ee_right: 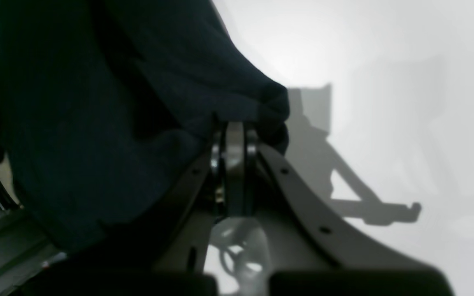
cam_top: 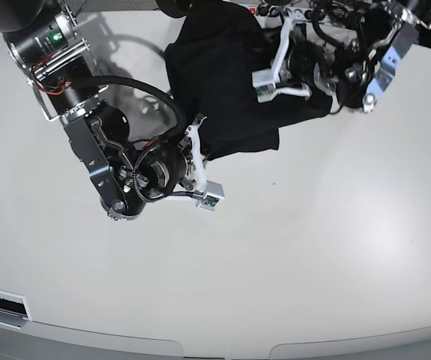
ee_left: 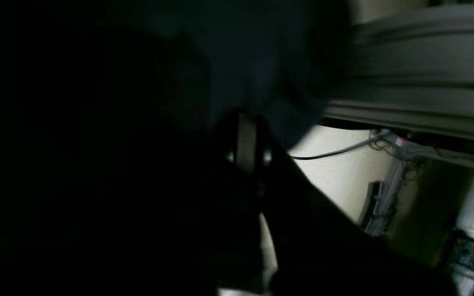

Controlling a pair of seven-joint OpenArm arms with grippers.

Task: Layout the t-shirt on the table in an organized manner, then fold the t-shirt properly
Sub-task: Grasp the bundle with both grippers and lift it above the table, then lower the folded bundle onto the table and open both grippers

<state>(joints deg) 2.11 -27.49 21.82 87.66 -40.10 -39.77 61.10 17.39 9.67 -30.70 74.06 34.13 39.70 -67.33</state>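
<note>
The black t-shirt hangs bunched between my two grippers over the far middle of the white table. My right gripper is on the left of the base view and is shut on the shirt's lower edge. In the right wrist view its fingertips pinch a fold of the t-shirt above the table. In the left wrist view my left gripper is shut on the t-shirt, and dark cloth covers most of that frame. The left arm reaches in from the top right.
The right arm's body and black cables take up the table's left side. The table's rounded front edge runs along the bottom of the base view. A grey cable and blurred equipment show behind the shirt in the left wrist view.
</note>
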